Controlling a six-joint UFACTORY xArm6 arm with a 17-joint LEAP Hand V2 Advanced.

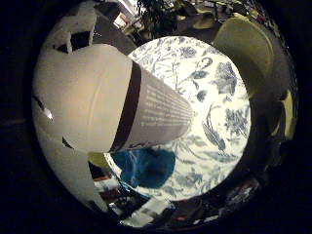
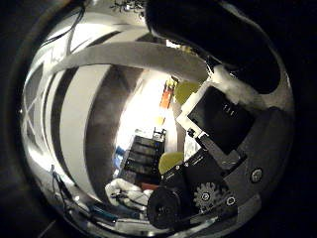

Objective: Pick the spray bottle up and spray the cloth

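Note:
The spray bottle [image 1: 97, 97], white with a dark band, fills much of the little finger side view, close against the palm and held above the table. Its pale body [image 2: 79, 109] also fills one side of the thumb side view. My right hand [image 2: 228, 129] shows there as black and white finger parts with a gear, and a dark finger [image 2: 198, 30] curls over the bottle. A blue cloth [image 1: 146, 168] lies crumpled on the table, beside the bottle in the little finger side view.
The round table wears a white cloth with a blue flower pattern [image 1: 210, 97]. Yellow-green chairs [image 1: 244, 44] stand round its far side. Room furniture and a yellow object [image 2: 170, 159] show beyond the bottle in the thumb side view.

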